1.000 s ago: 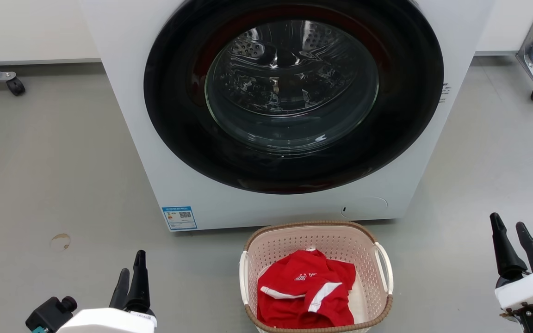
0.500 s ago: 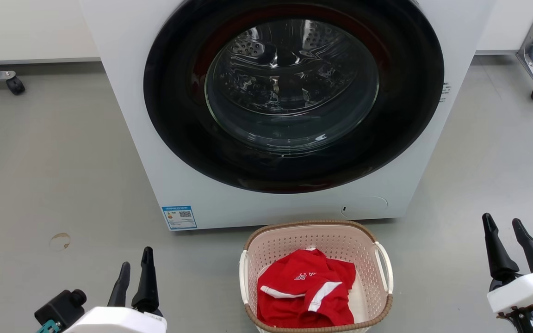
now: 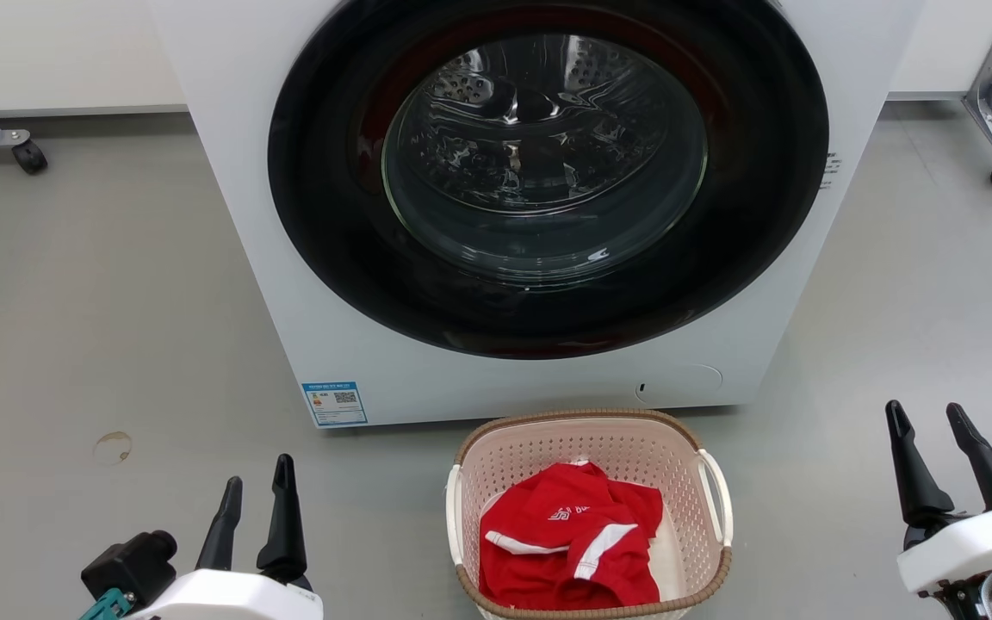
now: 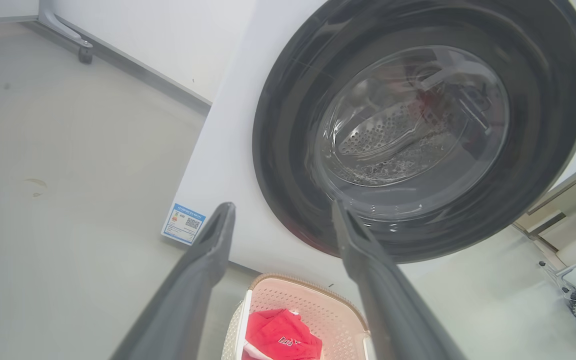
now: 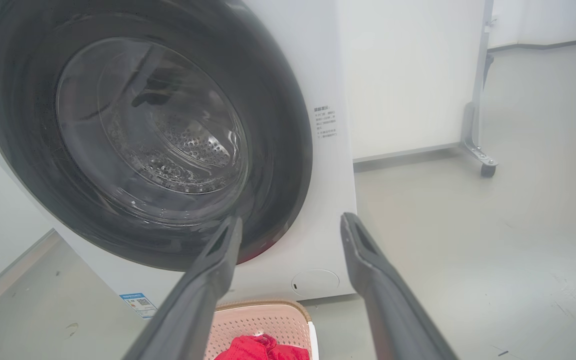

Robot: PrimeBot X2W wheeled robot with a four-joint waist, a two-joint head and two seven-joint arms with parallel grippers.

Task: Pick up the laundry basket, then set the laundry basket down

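Laundry basket is noted on the floor just before the washer, between left gripper and right gripper, both with fingers spread and empty, one of its white handles turned toward each, neither arm judged nearer.

You count one washer, one laundry basket, one red garment, one blue label and two grippers, the left gripper and the right gripper.
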